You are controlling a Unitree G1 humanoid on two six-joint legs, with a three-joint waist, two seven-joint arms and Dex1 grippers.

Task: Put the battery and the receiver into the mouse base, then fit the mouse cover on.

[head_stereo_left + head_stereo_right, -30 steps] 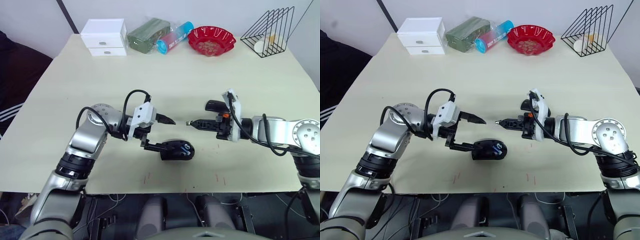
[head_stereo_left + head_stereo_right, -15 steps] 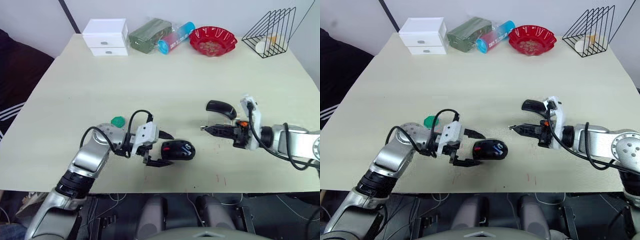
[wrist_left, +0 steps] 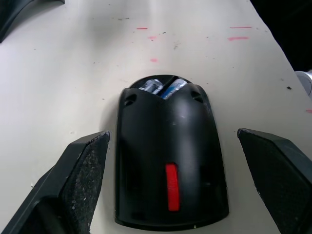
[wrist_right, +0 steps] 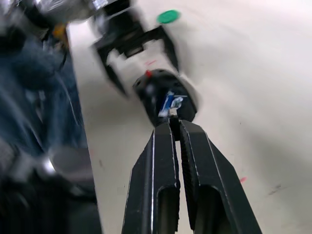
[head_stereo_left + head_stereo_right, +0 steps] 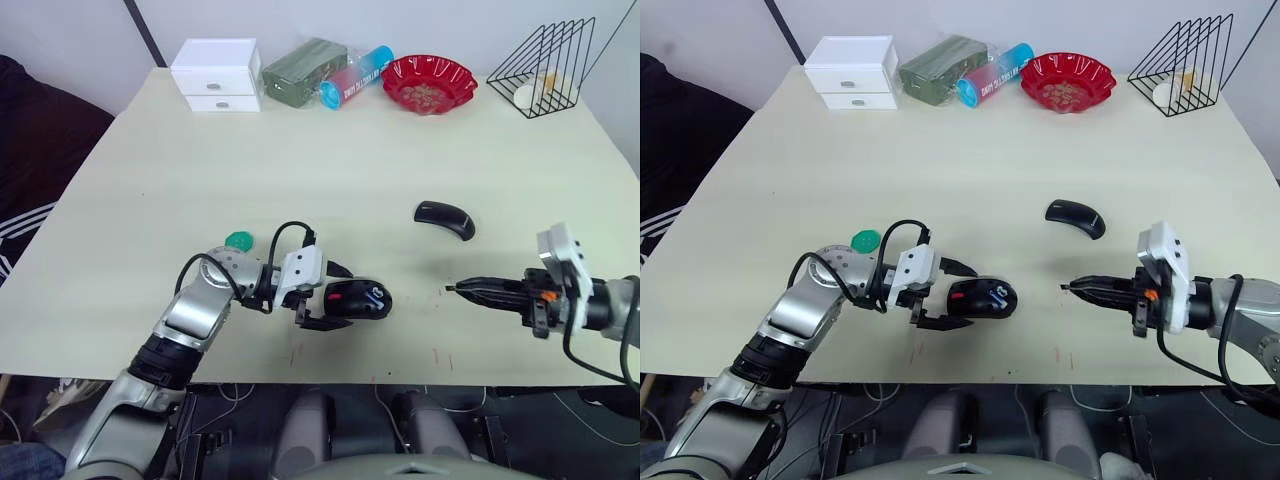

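Note:
The mouse base (image 5: 358, 300), black with a red patch, lies near the table's front edge. A blue and silver battery (image 3: 163, 87) shows in its open end. My left gripper (image 5: 341, 298) is open, one finger on each side of the base with a gap on both sides. The mouse cover (image 5: 443, 218), a plain black curved shell, lies farther back and to the right. My right gripper (image 5: 450, 290) hovers to the right of the base and points at it. It is shut, with a small pale piece, the receiver (image 4: 171, 113), at its tips.
Along the far edge stand a white drawer box (image 5: 212, 73), a green pack (image 5: 300, 72), a blue and red tube (image 5: 355, 72), a red bowl (image 5: 430, 80) and a black wire rack (image 5: 545, 62). A small green disc (image 5: 238, 240) lies by my left arm.
The right gripper has drawn back to the right, away from the mouse base. The left gripper has come down so its fingers now straddle the base. The camera has also shifted.

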